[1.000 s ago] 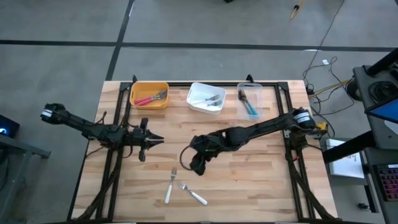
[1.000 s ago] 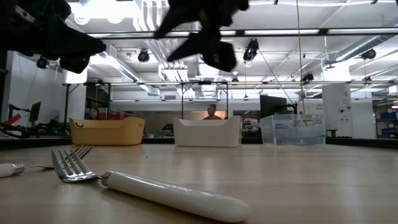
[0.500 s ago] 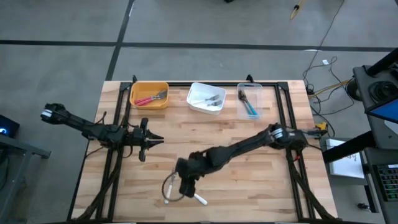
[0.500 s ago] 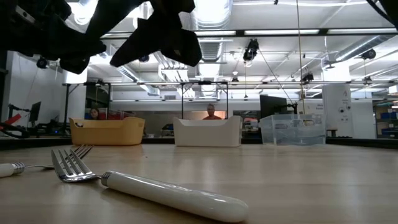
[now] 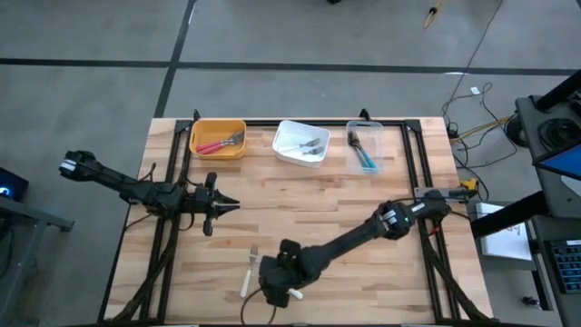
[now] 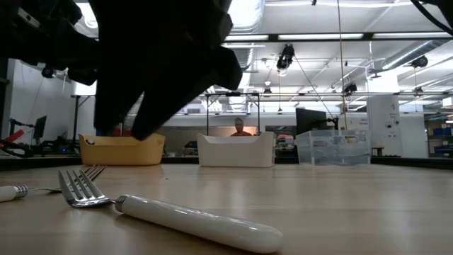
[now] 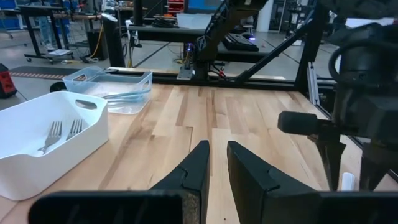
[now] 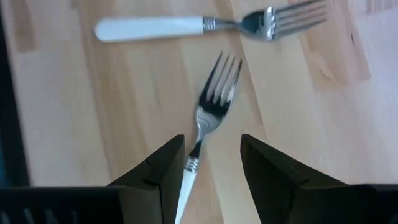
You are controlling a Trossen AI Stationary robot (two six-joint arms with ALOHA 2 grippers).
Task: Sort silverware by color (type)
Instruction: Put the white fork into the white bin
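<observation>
Right arm poised over the last two white forks; most of the sorting looks done.

On the pale wooden bench (image 5: 363,209), the right gripper (image 8: 211,163) hangs low over a white-handled metal fork (image 8: 208,115), its fingers apart either side of the fork's neck and not yet closed on it. A second white-handled fork (image 8: 186,26) lies just beside it, tines near tines. The orange bin (image 5: 218,138) already holds red-handled forks (image 5: 221,143), the white bin (image 5: 300,143) holds forks of its own, and the clear bin (image 5: 364,147) holds teal-handled forks (image 5: 365,156). Judging by this, only these two white forks remain to go into the white bin. The left gripper (image 7: 214,163) waits above the bench's left side, fingers nearly together and empty.
</observation>
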